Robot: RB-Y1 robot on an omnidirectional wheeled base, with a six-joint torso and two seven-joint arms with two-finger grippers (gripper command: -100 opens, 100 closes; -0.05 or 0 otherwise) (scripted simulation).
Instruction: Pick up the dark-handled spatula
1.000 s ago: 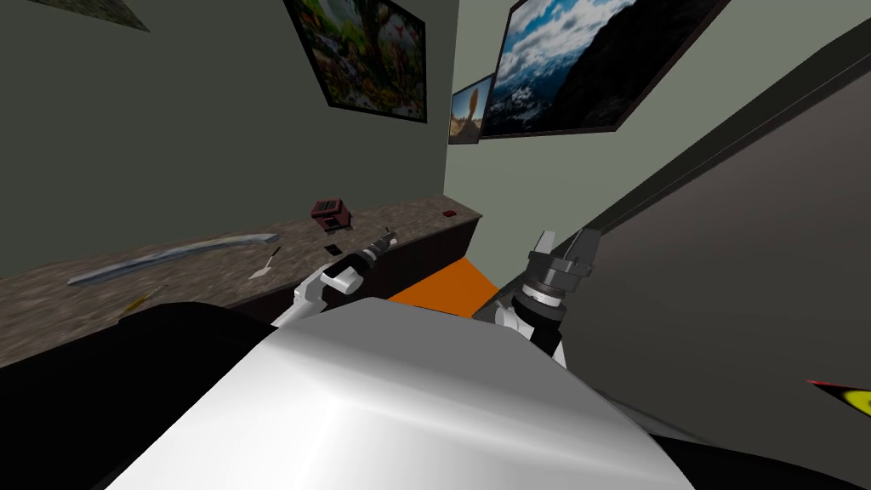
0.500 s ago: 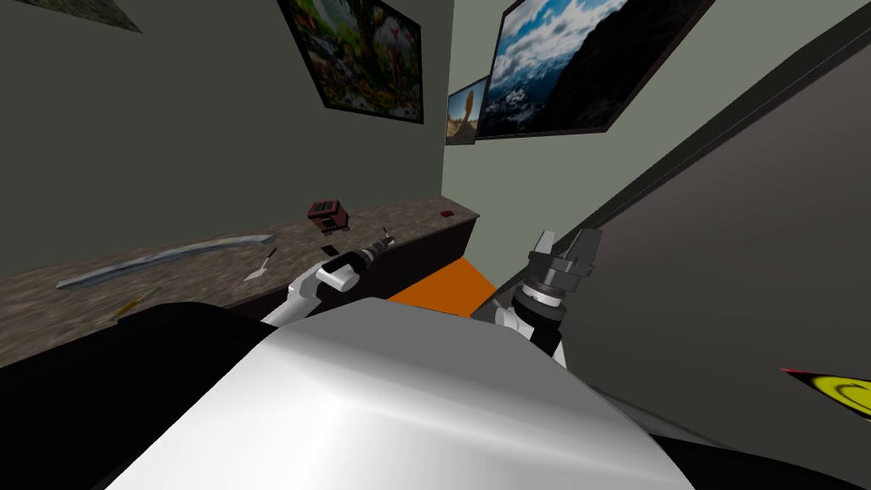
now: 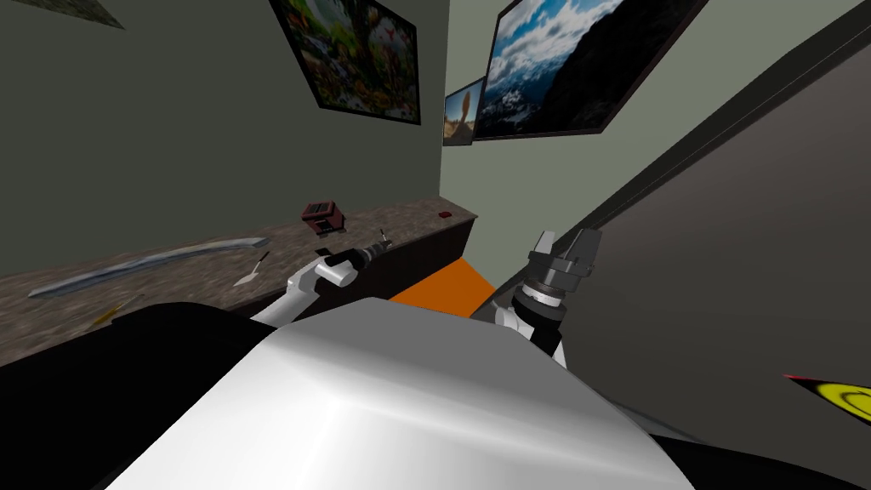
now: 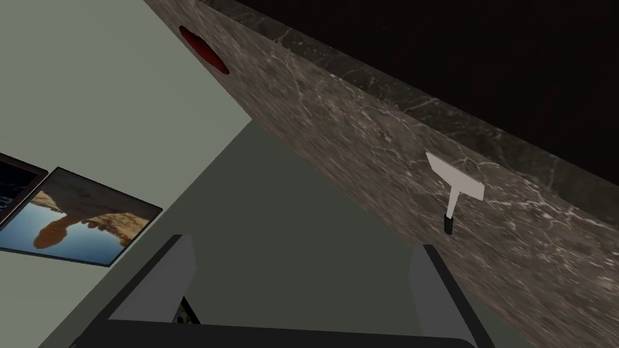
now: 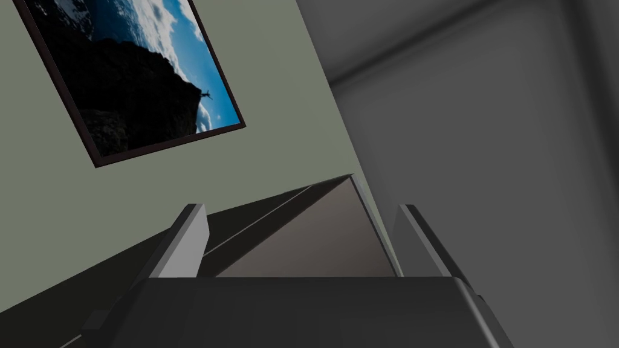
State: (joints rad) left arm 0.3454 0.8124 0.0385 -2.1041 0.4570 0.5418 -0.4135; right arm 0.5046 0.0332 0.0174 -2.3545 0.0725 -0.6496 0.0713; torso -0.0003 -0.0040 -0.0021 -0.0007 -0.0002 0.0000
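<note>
The spatula (image 4: 454,183) is lying flat on the counter (image 4: 338,121), a brown stone top with pale veins. It is showing a broad white blade with a slanted outline, a thin white neck, and a short dark handle at the end of the neck. The blade is sitting close to the counter's front edge, and the handle is pointing toward the back edge, where the grey-green wall is meeting the stone. The whole tool is taking up roughly the middle of the counter's depth.

The left gripper (image 4: 302,244) is hanging over the counter just short of the spatula. Its two grey fingers are standing wide apart and gripping nothing. The spatula is lying just ahead of them, off to one finger's side and apart from both.

Farther along, near the counter's far end, a small red thing (image 4: 204,48) is resting on the stone.

In the head view the left arm is reaching across the counter's front edge. Back toward the counter's other end, a dark red box (image 3: 321,213) is standing near the back edge. A flat-bladed tool (image 3: 252,270) with a thin dark stem is lying mid-depth, and a long grey strip (image 3: 145,262) is stretching along beyond it. A small yellow thing (image 3: 119,308) is lying by the front edge.

The right gripper (image 5: 301,206) is being held up at the robot's right, its fingers parted wide and empty.
</note>
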